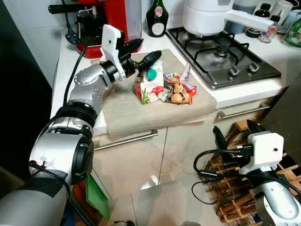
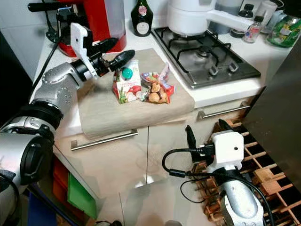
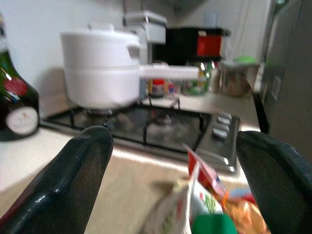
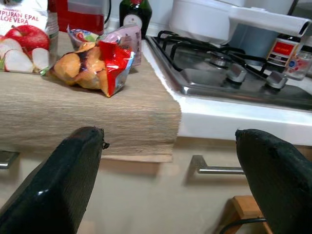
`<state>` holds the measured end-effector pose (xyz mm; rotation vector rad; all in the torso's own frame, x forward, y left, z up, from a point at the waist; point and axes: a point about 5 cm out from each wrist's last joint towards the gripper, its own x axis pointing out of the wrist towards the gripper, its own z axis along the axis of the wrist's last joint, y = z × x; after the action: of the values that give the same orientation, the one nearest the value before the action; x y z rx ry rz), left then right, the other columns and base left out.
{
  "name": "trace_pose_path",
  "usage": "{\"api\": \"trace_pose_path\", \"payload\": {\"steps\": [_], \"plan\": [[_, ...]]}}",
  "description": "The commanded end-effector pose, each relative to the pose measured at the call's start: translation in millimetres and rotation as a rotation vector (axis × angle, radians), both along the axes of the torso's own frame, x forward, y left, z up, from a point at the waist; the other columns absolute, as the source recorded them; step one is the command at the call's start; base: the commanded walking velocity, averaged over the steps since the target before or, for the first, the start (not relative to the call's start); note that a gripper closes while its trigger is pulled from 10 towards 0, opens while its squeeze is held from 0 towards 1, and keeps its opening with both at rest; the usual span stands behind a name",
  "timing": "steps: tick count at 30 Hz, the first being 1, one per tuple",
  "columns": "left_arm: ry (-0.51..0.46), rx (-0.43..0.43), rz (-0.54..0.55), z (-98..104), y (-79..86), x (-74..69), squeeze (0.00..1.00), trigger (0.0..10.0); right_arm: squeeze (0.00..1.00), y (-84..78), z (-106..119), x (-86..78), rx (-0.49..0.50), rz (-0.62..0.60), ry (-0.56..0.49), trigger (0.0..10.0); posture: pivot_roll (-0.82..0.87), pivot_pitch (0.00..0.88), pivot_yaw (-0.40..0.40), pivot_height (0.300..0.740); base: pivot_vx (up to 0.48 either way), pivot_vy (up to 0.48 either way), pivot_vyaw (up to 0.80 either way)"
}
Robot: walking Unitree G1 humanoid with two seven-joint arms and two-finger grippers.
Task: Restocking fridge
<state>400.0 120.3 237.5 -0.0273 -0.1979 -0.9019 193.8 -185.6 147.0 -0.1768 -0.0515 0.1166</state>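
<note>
Right gripper [image 2: 203,132] spread, empty, low by cabinet, left gripper [image 1: 141,54] spread above juice carton [image 1: 149,84].

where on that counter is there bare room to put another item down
The beige mat is bare along its front edge, between the juice carton and the drawer handle. Its back left is crowded by the left gripper, open beside the carton, with snack bags alongside. The hob carries a white pot.

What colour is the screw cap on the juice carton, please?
Green; the cap shows best in the left eye view.
</note>
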Motion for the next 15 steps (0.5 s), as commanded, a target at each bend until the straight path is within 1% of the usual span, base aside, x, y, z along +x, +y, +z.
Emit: {"api": "trace_pose_path", "payload": {"steps": [1,6,7,15], "plan": [[-0.028,0.022,-0.029,8.4,-4.8,0.5,0.0,10.0,0.0,0.1,4.2,-2.9,0.012,0.01,-0.003,10.0,-0.39,0.091,0.06,0.74,0.0,0.0,0.0],[-0.024,0.033,-0.044,10.0,-6.1,0.8,0.0,10.0,0.0,1.2,3.9,-7.7,0.014,0.005,0.007,10.0,-0.4,0.094,0.073,0.74,0.0,0.0,0.0],[-0.024,0.05,-0.038,9.3,-6.9,1.1,0.0,10.0,0.0,1.8,3.5,-8.8,0.016,0.003,0.01,10.0,-0.4,0.096,0.077,0.74,0.0,0.0,0.0],[-0.001,0.076,-0.025,4.7,-11.2,2.1,0.0,10.0,0.0,1.8,3.1,-14.6,0.021,-0.015,0.024,10.0,-0.42,0.1,0.092,0.74,0.0,0.0,0.0]]}}
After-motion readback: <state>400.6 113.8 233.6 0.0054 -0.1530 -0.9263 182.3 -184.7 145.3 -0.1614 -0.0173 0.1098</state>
